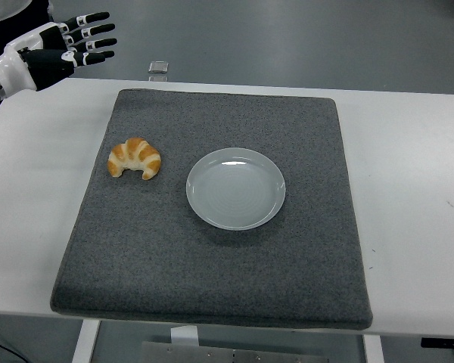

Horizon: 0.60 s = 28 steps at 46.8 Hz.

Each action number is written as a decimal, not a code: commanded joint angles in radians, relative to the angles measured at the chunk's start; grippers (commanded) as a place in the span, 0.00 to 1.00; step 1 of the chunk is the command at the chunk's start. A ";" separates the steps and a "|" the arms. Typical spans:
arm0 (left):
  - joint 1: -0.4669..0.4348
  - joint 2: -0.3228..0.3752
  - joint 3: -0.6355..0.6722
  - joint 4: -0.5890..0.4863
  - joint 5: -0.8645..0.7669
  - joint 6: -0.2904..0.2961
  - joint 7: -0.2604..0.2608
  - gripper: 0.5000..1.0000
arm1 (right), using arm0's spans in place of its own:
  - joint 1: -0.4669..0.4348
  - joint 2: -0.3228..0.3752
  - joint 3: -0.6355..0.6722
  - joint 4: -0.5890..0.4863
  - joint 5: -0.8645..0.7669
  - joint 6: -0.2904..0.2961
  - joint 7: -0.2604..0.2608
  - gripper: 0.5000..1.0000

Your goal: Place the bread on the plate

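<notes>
The bread (135, 158) lies near the mat's (212, 265) left edge, beside the plate (235, 188) (empty), well apart from the left hand (57, 53), fingers spread, past the far-left corner.

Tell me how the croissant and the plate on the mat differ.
The croissant is golden brown with pale stripes; the plate is plain pale grey-white. The croissant is a curved crescent with its tips toward the near edge; the plate is round and shallow. The croissant looks clearly smaller than the plate and lies to its left, apart from it. Both rest on the grey mat, untouched; the left hand hovers open at the far left.
</notes>
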 commanded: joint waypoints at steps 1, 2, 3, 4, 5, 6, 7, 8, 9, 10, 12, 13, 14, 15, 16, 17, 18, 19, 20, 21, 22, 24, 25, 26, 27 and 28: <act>0.000 0.004 -0.002 -0.012 0.071 0.000 -0.010 1.00 | 0.001 0.000 0.000 0.000 0.000 0.000 0.000 0.86; 0.000 0.004 -0.004 -0.015 0.094 0.000 -0.010 1.00 | 0.001 0.000 0.000 0.000 0.000 0.000 0.000 0.86; 0.000 0.004 -0.005 -0.015 0.117 0.000 -0.012 1.00 | 0.001 0.000 0.000 0.000 0.000 0.001 0.000 0.86; -0.002 0.004 -0.005 -0.016 0.142 0.000 -0.015 1.00 | 0.001 0.000 0.000 0.000 0.000 0.000 0.000 0.86; -0.002 0.004 -0.005 -0.016 0.165 0.002 -0.018 1.00 | 0.001 0.000 0.000 0.000 0.000 0.000 0.000 0.86; -0.003 0.004 -0.007 -0.016 0.186 0.002 -0.024 1.00 | 0.001 0.000 0.000 0.000 0.000 0.000 0.000 0.86; -0.003 0.004 -0.010 -0.018 0.208 0.002 -0.030 1.00 | -0.001 0.000 0.000 0.000 0.000 0.000 0.000 0.86; -0.003 0.004 -0.014 -0.021 0.229 0.002 -0.039 1.00 | 0.001 0.000 0.000 0.000 0.000 0.000 0.000 0.86; -0.003 0.006 -0.018 -0.024 0.254 0.003 -0.047 1.00 | 0.001 0.000 0.000 0.000 0.000 0.001 0.000 0.86; -0.003 0.010 -0.019 -0.027 0.277 0.005 -0.056 1.00 | 0.001 0.000 0.000 0.000 0.000 0.000 0.000 0.86; -0.003 0.020 -0.019 -0.036 0.327 0.008 -0.073 1.00 | 0.001 0.000 0.000 0.000 0.000 0.000 0.000 0.86; -0.002 0.023 -0.019 -0.042 0.352 0.009 -0.079 1.00 | 0.001 0.000 0.000 0.000 0.000 0.000 0.000 0.86; -0.003 0.024 -0.019 -0.050 0.378 0.011 -0.087 1.00 | 0.001 0.000 0.000 0.000 0.000 0.000 0.000 0.86; -0.003 0.026 -0.021 -0.056 0.403 0.014 -0.096 1.00 | 0.001 0.000 0.000 0.000 0.000 0.000 0.000 0.86; -0.003 0.027 -0.021 -0.059 0.427 0.014 -0.104 1.00 | 0.001 0.000 0.000 0.000 0.000 0.000 0.000 0.86; -0.003 0.030 -0.021 -0.062 0.450 0.014 -0.113 1.00 | -0.001 0.000 0.000 0.000 0.000 0.001 0.000 0.86; -0.003 0.032 -0.021 -0.066 0.473 0.015 -0.123 1.00 | 0.001 0.000 0.000 0.000 0.000 0.000 0.000 0.86; -0.003 0.033 -0.022 -0.069 0.498 0.019 -0.133 1.00 | 0.001 0.000 0.000 0.000 0.000 0.000 0.000 0.86; -0.003 0.033 -0.021 -0.070 0.524 0.025 -0.143 1.00 | -0.001 0.000 0.000 0.000 0.000 0.000 0.000 0.86; -0.003 0.033 -0.021 -0.073 0.550 0.034 -0.154 1.00 | 0.001 0.000 0.000 0.000 0.000 0.000 0.000 0.86; -0.003 0.035 -0.021 -0.079 0.576 0.051 -0.163 1.00 | 0.001 0.000 0.000 0.000 0.000 0.000 0.000 0.86; -0.002 0.035 -0.019 -0.096 0.630 0.098 -0.179 1.00 | 0.001 0.000 0.000 0.000 0.000 0.000 0.000 0.86; 0.000 0.035 -0.018 -0.105 0.656 0.124 -0.183 1.00 | 0.001 0.000 0.000 0.000 0.000 0.000 0.000 0.86; 0.001 0.037 -0.016 -0.115 0.679 0.153 -0.186 1.00 | 0.001 0.000 0.000 0.000 0.000 0.000 0.000 0.86; 0.003 0.035 -0.013 -0.125 0.700 0.182 -0.188 1.00 | 0.001 0.000 0.000 0.000 0.000 0.000 0.000 0.86; 0.006 0.037 -0.010 -0.138 0.719 0.210 -0.188 1.00 | 0.001 0.000 0.000 0.000 0.000 0.000 0.000 0.86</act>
